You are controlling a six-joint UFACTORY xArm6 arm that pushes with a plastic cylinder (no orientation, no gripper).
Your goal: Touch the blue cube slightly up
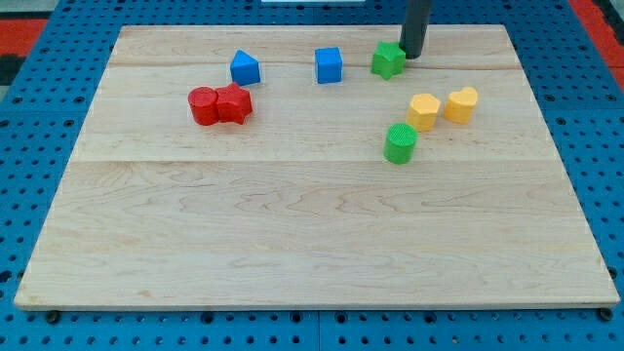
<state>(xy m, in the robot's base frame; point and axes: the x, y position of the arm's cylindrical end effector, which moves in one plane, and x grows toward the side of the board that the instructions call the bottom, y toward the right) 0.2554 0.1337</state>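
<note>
No jaws fitted; nothing held. My tip (411, 57) stood at the view's top, apparently touching the green block (388, 60). The blue cube (329, 65) sat left of it, apart, on the table (292, 244).

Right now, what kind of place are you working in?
Probably a lab tabletop rig: a wooden board on a blue perforated base, with small coloured blocks such as the blue cube. My tip sits beside the green block.
</note>
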